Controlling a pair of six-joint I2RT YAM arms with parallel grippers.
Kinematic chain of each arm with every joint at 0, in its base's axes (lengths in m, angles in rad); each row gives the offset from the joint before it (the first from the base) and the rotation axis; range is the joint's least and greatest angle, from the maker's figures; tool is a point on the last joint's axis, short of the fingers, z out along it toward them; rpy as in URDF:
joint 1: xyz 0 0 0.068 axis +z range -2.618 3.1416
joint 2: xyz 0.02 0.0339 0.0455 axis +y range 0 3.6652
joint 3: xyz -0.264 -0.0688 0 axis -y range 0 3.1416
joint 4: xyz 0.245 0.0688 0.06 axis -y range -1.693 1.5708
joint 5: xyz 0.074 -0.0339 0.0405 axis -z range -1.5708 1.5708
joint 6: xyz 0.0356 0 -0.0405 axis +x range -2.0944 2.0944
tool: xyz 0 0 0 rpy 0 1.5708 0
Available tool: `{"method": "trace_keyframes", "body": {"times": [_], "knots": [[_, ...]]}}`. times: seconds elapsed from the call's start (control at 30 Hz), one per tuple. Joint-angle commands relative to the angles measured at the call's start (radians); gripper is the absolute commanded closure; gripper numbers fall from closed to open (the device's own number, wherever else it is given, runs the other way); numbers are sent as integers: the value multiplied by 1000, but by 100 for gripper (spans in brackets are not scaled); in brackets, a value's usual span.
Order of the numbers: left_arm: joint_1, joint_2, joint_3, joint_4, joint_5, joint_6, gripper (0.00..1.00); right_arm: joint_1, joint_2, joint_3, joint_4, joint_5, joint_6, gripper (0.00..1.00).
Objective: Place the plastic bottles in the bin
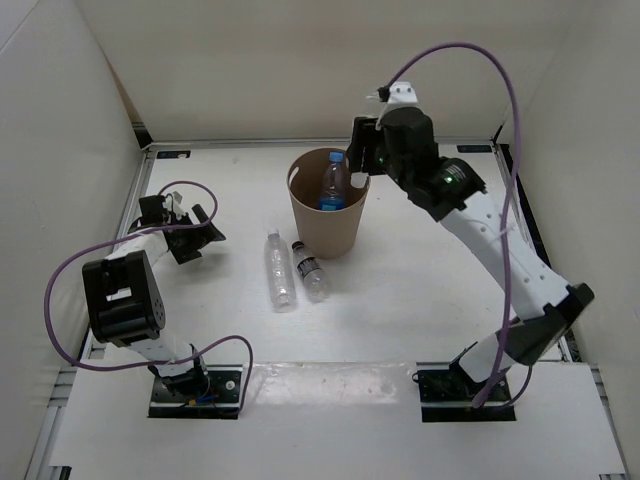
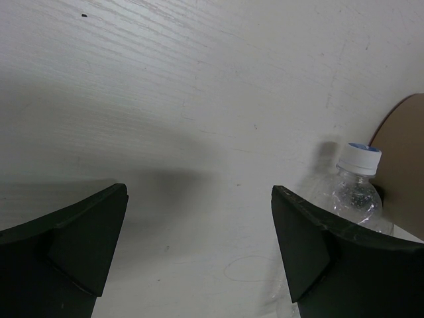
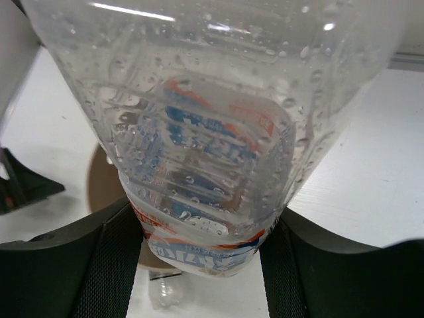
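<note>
Here we see the bin standing upright at the far middle of the bench, its mouth facing up. In that mouth is the blue-capped bottle, its blue label at the lower end. We cannot tell how far it reaches below the rim. Its long axis is steep, with the cap uppermost and leaning toward the bench's far edge.

The right gripper is closed on another bottle. In the wrist view its two fingers press the labelled body from either side. That arm rises from the near right corner, stretches toward the far edge and bends left over the bin's far right rim.

Two more bottles lie flat just beside the bin's near left side. The white-capped bottle and the black-capped bottle are side by side, both with caps toward the far edge.

The left gripper is spread wide and holds nothing. It sits low near the left edge and faces right toward the lying bottles, with its arm folded back.
</note>
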Motion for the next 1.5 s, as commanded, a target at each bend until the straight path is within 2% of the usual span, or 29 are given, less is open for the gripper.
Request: {"method": "trace_keyframes", "body": {"times": [0.0, 0.07, 0.27, 0.3, 0.33, 0.57, 0.6, 0.8, 0.9, 0.93, 1.03, 1.1, 1.13, 1.17, 1.2, 1.23, 1.27, 1.3, 1.47], "knots": [[5, 1, 36, -1, 9, 8, 0, -2, 29, 42, 52, -18, -74, 77], [3, 1, 38, -2, 7, 8, 0, 12, 70, 47, 57, -20, -105, 68], [3, 9, 39, -4, 13, 11, 0, 33, 176, 111, 14, 6, -136, 60], [3, 9, 41, -2, 16, 13, 0, 36, 181, 104, 12, 9, -133, 49], [5, 9, 38, -1, 17, 7, 0, 36, 188, 101, 3, 6, -119, 44], [3, -56, 7, 21, 3, 10, 0, 52, 170, 82, -38, 124, -99, 25], [3, -85, -8, 22, 3, 13, 0, 41, 162, 81, -54, 125, -99, 10], [3, -190, -4, -71, -86, -16, 0, -40, 98, 104, -94, 33, -67, 10], [-3, -258, 6, -91, -31, -64, 0, -55, 46, 108, -98, -10, -44, 10], [-6, -336, 9, -100, -5, -79, 0, -60, 24, 108, -104, -37, -41, 10], [-60, -494, 76, -175, -57, -63, 0, -43, -43, 90, -126, -10, -39, 10], [-161, -571, 105, -235, -158, 6, 0, -22, -135, 19, -118, 15, -27, 10], [-198, -699, 86, -223, -163, 20, 0, -20, -161, -4, -94, 18, -27, 10], [-204, -742, 3, -97, -169, 11, 0, -17, -190, -96, -65, 15, -27, 10], [-204, -819, -107, -50, -240, -148, 0, -20, -263, -128, -52, 18, -25, 10], [-195, -871, -222, -18, -276, -226, 0, -34, -285, -178, -37, 16, -19, 10], [-186, -890, -256, 110, -208, -295, 0, -34, -325, -220, -26, 7, -13, 10], [-170, -884, -267, 122, -168, -285, 0, -43, -356, -235, -25, -16, -7, 10], [-283, -657, -70, -183, -264, -227, 0, -94, -428, -280, -80, -47, 4, 10]]}}
